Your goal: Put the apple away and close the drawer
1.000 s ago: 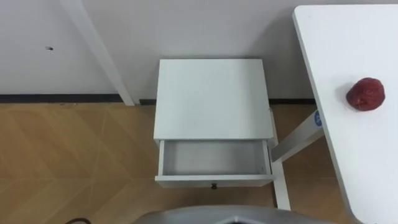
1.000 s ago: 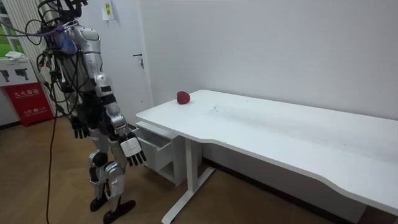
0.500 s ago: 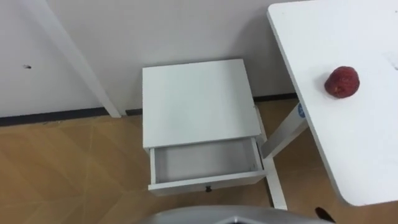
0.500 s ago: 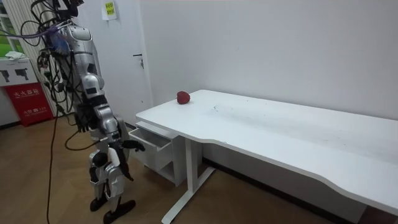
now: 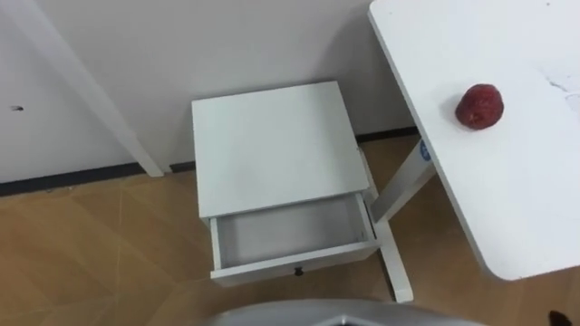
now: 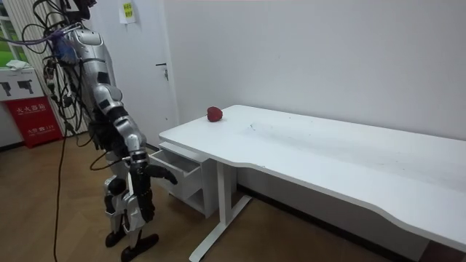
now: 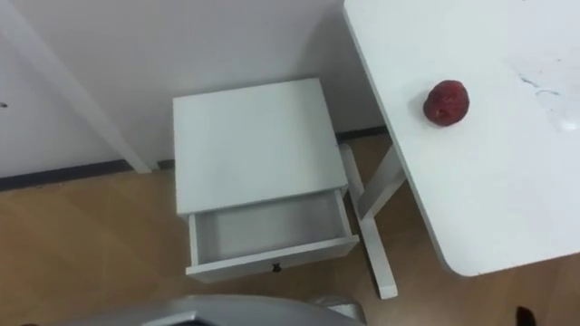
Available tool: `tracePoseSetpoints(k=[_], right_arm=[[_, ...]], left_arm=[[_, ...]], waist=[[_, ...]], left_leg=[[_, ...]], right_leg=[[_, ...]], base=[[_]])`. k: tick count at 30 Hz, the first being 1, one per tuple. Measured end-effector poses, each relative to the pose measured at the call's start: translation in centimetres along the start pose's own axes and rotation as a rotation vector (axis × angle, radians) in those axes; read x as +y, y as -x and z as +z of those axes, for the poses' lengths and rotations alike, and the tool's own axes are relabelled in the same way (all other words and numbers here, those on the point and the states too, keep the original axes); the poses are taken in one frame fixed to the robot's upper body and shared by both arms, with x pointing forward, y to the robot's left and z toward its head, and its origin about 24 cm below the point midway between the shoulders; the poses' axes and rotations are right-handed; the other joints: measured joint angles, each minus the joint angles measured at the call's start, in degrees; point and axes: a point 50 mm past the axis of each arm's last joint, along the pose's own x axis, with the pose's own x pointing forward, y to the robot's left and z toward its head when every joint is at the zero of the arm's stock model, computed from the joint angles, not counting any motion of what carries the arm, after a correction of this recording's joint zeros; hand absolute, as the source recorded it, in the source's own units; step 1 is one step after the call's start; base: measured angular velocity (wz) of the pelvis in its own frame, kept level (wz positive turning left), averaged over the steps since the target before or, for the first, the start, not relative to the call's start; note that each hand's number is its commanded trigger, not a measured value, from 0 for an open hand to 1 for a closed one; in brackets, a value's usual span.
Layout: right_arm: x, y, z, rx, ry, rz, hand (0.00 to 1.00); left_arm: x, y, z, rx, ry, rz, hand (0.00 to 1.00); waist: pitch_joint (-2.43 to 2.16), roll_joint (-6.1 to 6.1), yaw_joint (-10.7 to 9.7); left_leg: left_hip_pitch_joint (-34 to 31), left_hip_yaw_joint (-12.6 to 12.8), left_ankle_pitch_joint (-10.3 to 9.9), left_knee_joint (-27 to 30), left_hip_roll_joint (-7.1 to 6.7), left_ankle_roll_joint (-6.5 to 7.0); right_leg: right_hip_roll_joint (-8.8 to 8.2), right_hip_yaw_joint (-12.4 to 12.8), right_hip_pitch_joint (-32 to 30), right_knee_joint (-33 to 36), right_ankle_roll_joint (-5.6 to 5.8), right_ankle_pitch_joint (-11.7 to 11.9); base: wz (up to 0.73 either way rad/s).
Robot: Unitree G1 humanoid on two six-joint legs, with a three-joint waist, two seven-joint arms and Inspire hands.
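Sitting on the white counter (image 5: 507, 199) at the upper right of the frame, the apple (image 5: 478, 106) lies well apart from the drawer (image 5: 288, 234). The drawer stands pulled out and bare at lower centre beneath the cabinet (image 5: 272, 145) top, likely left ready to receive the fruit. Low by the drawer front in the room view, a robot hand (image 6: 159, 173) carries no apple; whether it is open or closed I cannot tell.

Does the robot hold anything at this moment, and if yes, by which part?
Nothing is held. The apple lies on the table, untouched; the right hand is low by the open drawer, empty.
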Motion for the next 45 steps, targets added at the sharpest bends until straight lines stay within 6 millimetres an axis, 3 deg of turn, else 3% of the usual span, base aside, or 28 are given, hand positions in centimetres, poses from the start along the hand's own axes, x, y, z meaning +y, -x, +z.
tracePoseSetpoints(k=[8,11,16,22,27,33,45], right_arm=[[3.6,1.6,1.8,-0.087,-0.065,0.063,0.0],[5.6,2.6,1.9,-0.138,-0.032,0.111,0.0],[10.2,6.9,2.9,-0.302,0.022,0.306,0.0],[13.7,12.3,3.6,-0.463,0.045,0.513,0.0],[14.9,16.2,3.2,-0.694,0.164,0.668,0.0],[15.9,19.4,0.7,-0.89,0.342,0.848,0.0],[16.4,21.3,-2.8,-0.914,0.596,1.141,0.0]], left_arm=[[0.3,0.1,0.7,-0.053,0.0,0.007,0.0],[0.4,0.1,1.3,-0.091,0.003,0.007,0.0],[0.2,0.1,1.5,-0.113,-0.014,0.0,0.0],[-0.1,0.1,1.5,-0.115,-0.042,-0.009,0.0],[-0.4,0.2,1.4,-0.113,-0.068,-0.016,0.0],[-1.3,0.3,1.0,-0.099,-0.136,-0.054,0.0],[-1.8,0.4,0.5,-0.096,-0.204,-0.084,0.0]], waist=[[0.11,-0.49,0.2],[0.53,-1.18,0.3],[0.45,-1.0,1.1],[0.55,-0.8,2.6],[0.56,-0.64,3.6],[0.57,-0.83,4.2],[0.65,-1.94,5.1]], left_leg=[[-0.1,0.0,0.0,-0.4,-0.04,0.0],[-0.3,0.1,0.0,-0.4,-0.04,0.0],[-1.8,0.3,0.0,-0.2,0.0,0.02],[-1.9,0.1,0.0,-0.3,0.11,0.01],[-2.0,-0.6,0.0,-0.2,0.08,0.01],[-1.8,-0.3,0.1,0.1,0.02,0.13],[-1.4,-0.9,0.1,-0.2,0.33,0.13]], right_leg=[[-0.08,-0.3,-0.2,0.0,-0.01,0.0],[-0.07,-0.3,-0.5,-0.1,0.0,0.0],[0.04,-0.1,-2.3,0.3,-0.02,0.3],[0.05,-0.3,-2.3,0.9,-0.04,0.3],[-0.15,-1.4,-2.1,0.9,-0.03,0.3],[-0.27,-1.3,-2.2,0.7,-0.04,0.3],[-0.18,-1.9,-1.4,-0.2,-0.12,0.5]], base=[[0.0],[-0.01],[-0.02],[0.01],[0.07],[0.01],[0.01]])
